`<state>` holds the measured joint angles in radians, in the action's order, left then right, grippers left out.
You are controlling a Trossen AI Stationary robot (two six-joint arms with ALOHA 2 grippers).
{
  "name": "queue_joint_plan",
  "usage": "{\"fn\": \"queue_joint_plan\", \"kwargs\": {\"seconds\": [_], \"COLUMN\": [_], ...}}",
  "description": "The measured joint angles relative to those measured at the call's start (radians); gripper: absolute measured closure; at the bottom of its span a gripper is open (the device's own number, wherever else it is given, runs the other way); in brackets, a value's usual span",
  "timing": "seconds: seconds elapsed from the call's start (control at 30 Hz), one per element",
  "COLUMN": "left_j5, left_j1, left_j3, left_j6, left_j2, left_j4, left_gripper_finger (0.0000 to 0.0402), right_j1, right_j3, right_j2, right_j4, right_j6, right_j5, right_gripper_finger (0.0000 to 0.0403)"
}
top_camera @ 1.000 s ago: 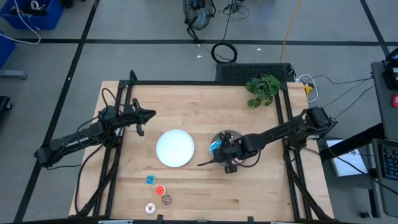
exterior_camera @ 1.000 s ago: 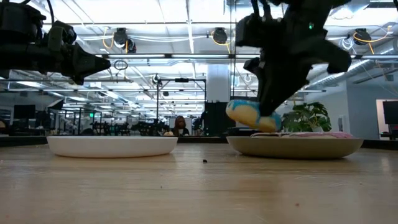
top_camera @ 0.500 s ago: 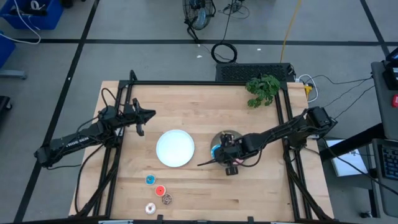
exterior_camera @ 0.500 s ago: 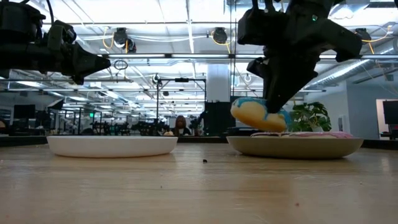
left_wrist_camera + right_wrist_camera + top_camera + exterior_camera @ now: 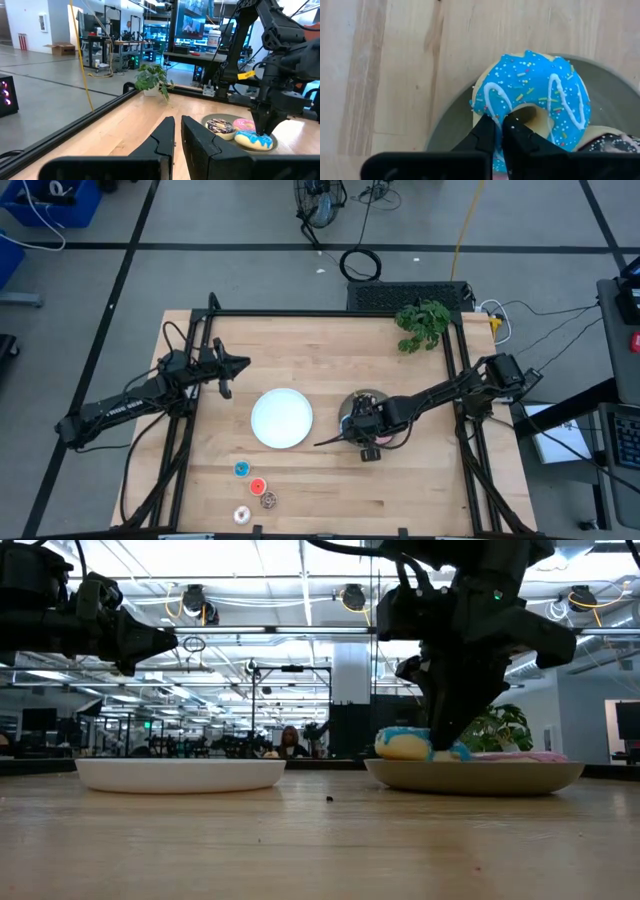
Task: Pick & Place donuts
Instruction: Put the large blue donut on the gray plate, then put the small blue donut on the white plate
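The blue sprinkled donut [image 5: 530, 90] lies on the grey plate [image 5: 500, 778], at its edge nearest the white plate [image 5: 282, 418]. On the same plate lie the pink donut [image 5: 244, 123] and the brown drizzled donut [image 5: 220, 126]. My right gripper [image 5: 499, 122] stands over the blue donut, just starting to open. The tiny blue [image 5: 241, 469], red [image 5: 257, 486], brown [image 5: 268, 500] and white [image 5: 241, 515] donuts rest on the table near its front edge. My left gripper [image 5: 237, 364] hovers shut over the table's left part. My right gripper pinches the blue donut's ring wall [image 5: 492, 102] from above, pointing down. One finger [image 5: 516, 131] stands at the hole's edge and the other [image 5: 485, 131] on the icing beside it. The donut lies nearly level, its underside on the grey plate [image 5: 447, 127].
A small potted plant [image 5: 422, 323] stands at the table's far right corner. A black frame [image 5: 330, 313] borders the table top. Bare wood lies between the white plate and the far edge, and to the right of the tiny donuts.
My right gripper first raised the blue donut, which hung tilted at the grey plate's edge. It then lowered the donut onto the plate, where it has levelled out. The gripper stayed shut on it until it began to open just now.
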<state>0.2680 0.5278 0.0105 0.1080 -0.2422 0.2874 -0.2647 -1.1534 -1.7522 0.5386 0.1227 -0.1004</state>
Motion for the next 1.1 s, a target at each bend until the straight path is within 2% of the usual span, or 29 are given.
{"fn": "queue_joint_plan", "kwargs": {"seconds": [0.17, 0.5, 0.7, 0.93, 1.1], "left_j5": [0.0, 0.0, 0.0, 0.0, 0.0], "left_j1": [0.0, 0.0, 0.0, 0.0, 0.0], "left_j3": [0.0, 0.0, 0.0, 0.0, 0.0], "left_j6": [0.0, -0.001, 0.0, 0.0, 0.0], "left_j2": [0.0, 0.0, 0.0, 0.0, 0.0], "left_j4": [0.001, 0.001, 0.0, -0.002, -0.005], "left_gripper_finger": [0.0364, 0.0364, 0.0364, 0.0364, 0.0364], "right_j1": [0.003, 0.004, 0.005, 0.005, -0.011], "right_j3": [0.0, 0.0, 0.0, 0.0, 0.0], "right_j2": [0.001, 0.001, 0.032, 0.15, 0.273], "right_j4": [-0.003, 0.008, 0.037, 0.005, -0.113], "right_j6": [0.0, 0.023, 0.049, 0.059, 0.012], "right_j5": [-0.001, -0.002, -0.002, -0.003, -0.008], "right_gripper_finger": [0.0368, 0.0269, 0.0232, 0.0226, 0.0268]}}
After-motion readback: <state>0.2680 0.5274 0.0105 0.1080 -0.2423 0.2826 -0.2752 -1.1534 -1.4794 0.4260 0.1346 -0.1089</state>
